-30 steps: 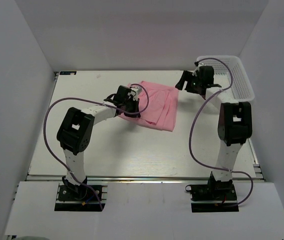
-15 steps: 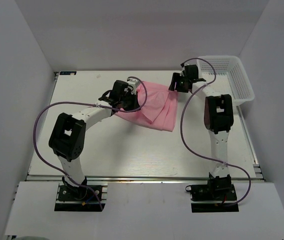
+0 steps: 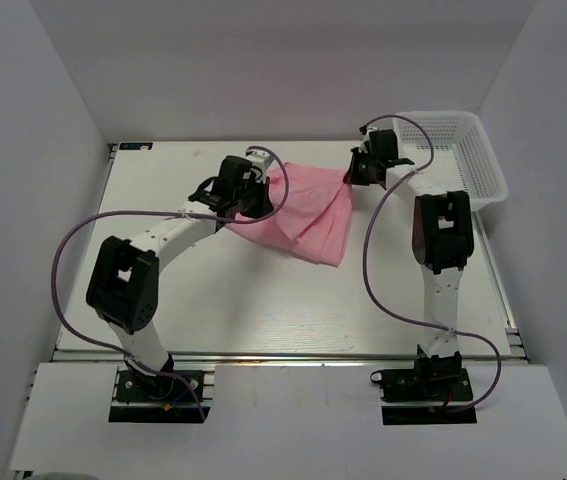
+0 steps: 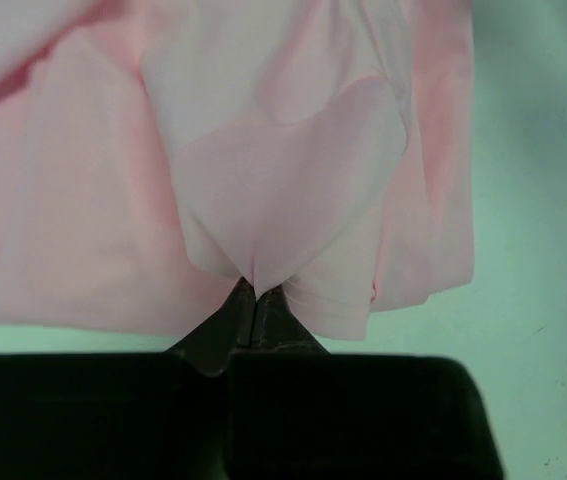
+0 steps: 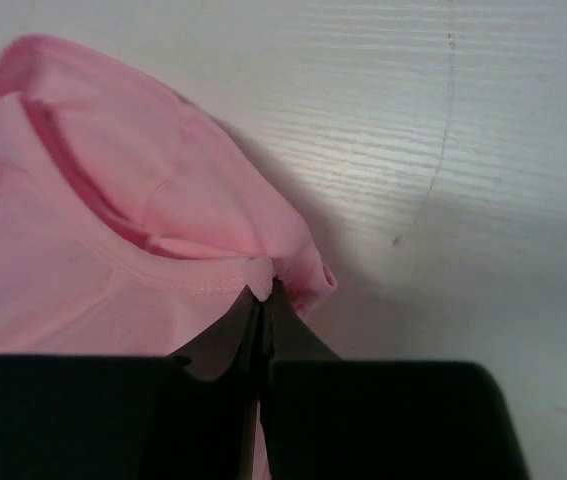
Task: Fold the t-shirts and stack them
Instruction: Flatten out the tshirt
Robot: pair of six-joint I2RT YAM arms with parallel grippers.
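One light-pink t-shirt (image 3: 308,210) lies partly folded at the back middle of the table. My left gripper (image 3: 259,192) is shut on the t-shirt's left edge; in the left wrist view the pinched fabric (image 4: 283,190) fans out from the closed tips of the left gripper (image 4: 253,292) and is lifted above the table. My right gripper (image 3: 351,172) is shut on the shirt's right back corner; the right wrist view shows a stitched hem (image 5: 173,275) caught at the tips of the right gripper (image 5: 265,292).
A white mesh basket (image 3: 483,160) stands at the back right corner, just right of the right arm. The table's back edge (image 3: 193,143) meets the white wall. Purple cables loop off both arms.
The right gripper moved left from the basket to the shirt's corner and shut on it. The left gripper, shut on the shirt, moved back and lifted its edge.
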